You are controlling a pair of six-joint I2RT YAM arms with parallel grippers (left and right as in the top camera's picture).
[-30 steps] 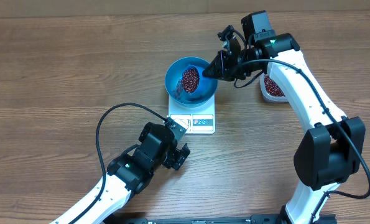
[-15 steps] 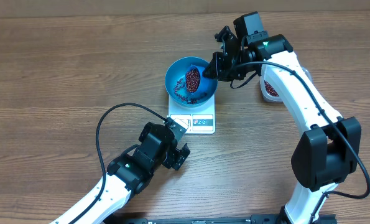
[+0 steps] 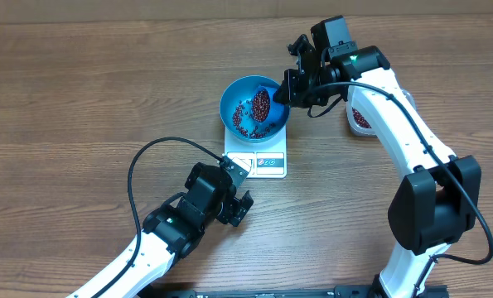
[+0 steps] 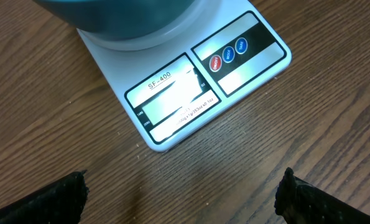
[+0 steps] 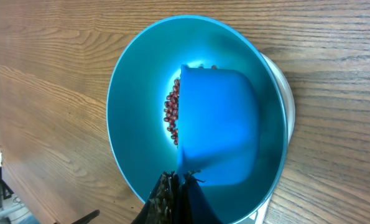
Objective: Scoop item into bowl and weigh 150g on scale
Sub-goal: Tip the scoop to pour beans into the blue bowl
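The teal bowl (image 3: 229, 99) stands on the white scale (image 3: 267, 164). My right gripper (image 3: 289, 87) is shut on the handle of a bright blue scoop (image 3: 267, 93), which is tipped on its side over the bowl. Red-brown beans (image 3: 262, 102) show in the scoop and others lie on the bowl's floor (image 3: 242, 122). In the right wrist view the scoop (image 5: 219, 124) hides about a third of the bowl (image 5: 135, 124), with beans (image 5: 171, 115) spilling past its edge and the right gripper (image 5: 178, 186) below. My left gripper (image 3: 242, 207) is open over bare wood, in front of the scale (image 4: 172, 102); its fingertips (image 4: 54, 199) stand wide apart.
A clear tub (image 3: 362, 116) of beans sits to the right of the bowl, partly under the right arm. The left arm's black cable (image 3: 138, 165) loops over the table at the left. The bowl's lower part shows at the top left of the left wrist view.
The right gripper has shifted slightly left and rolled the scoop further over. Beans have fallen from the scoop, and more now lie in the bowl. The left arm is still.
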